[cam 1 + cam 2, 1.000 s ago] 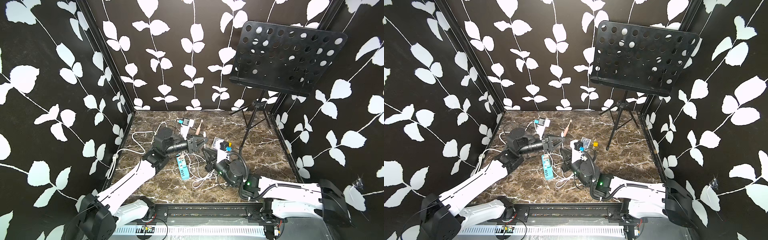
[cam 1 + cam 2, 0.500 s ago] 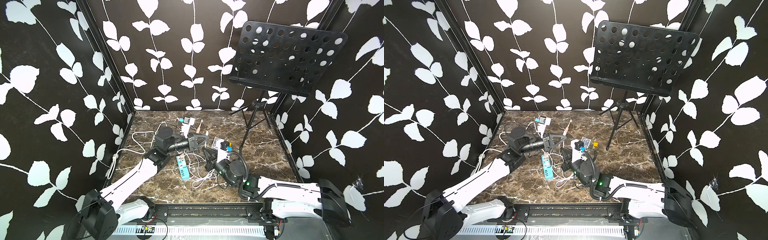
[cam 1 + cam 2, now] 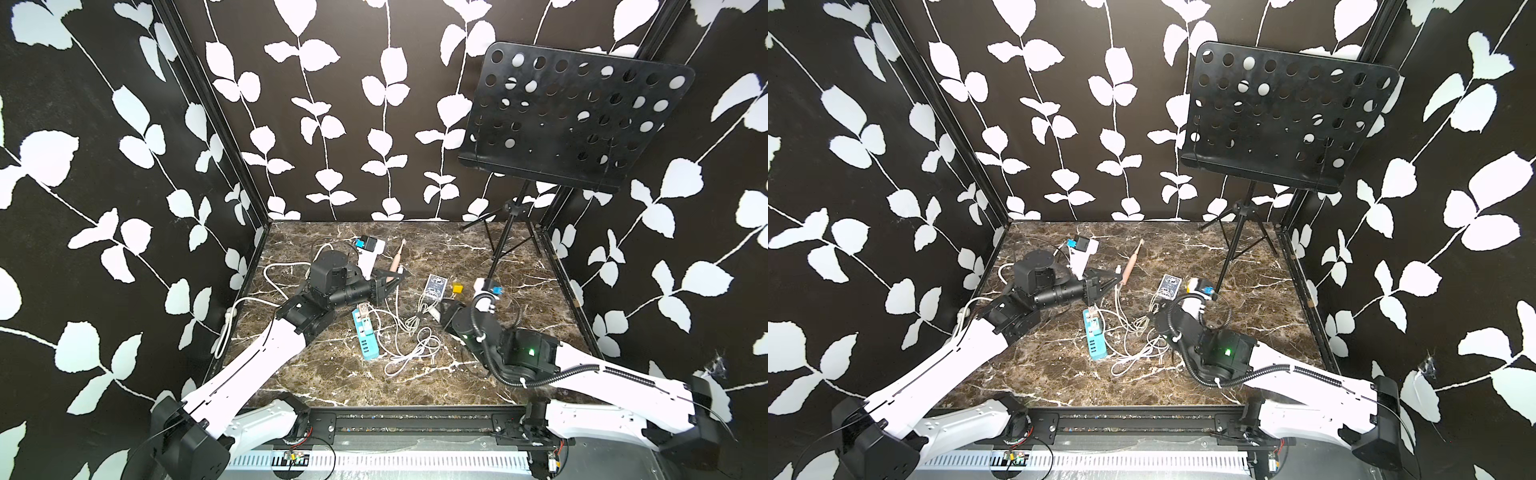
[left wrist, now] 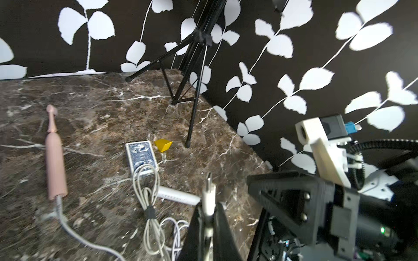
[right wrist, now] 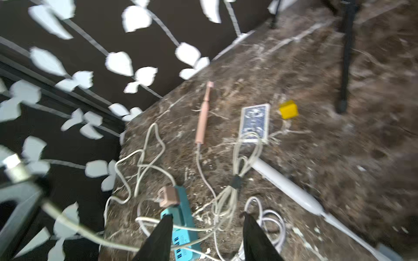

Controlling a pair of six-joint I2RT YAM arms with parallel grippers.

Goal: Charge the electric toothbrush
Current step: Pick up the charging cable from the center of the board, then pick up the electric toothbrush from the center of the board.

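Toothbrush point(image 4: 55, 156), pink, lying flat far-centre on surface point(image 3: 332, 382), cable at its base; beside that base, left claw point(image 4: 208, 206) now pinched shut on cable plug point(image 4: 210, 187), right claw point(image 5: 207, 217) newly parted, gripping nothing: handover likely done, teal power strip point(image 3: 365, 334) probably next.

We see a black perforated music stand point(image 3: 577, 120) at the upper right in both top views, its tripod standing on the brown marble tabletop point(image 3: 332, 374). Near the frame's centre lies a blue card deck point(image 3: 435, 287), with a small yellow block point(image 3: 457, 287) just to its right. Leaf-patterned walls point(image 3: 124, 166) enclose the scene.
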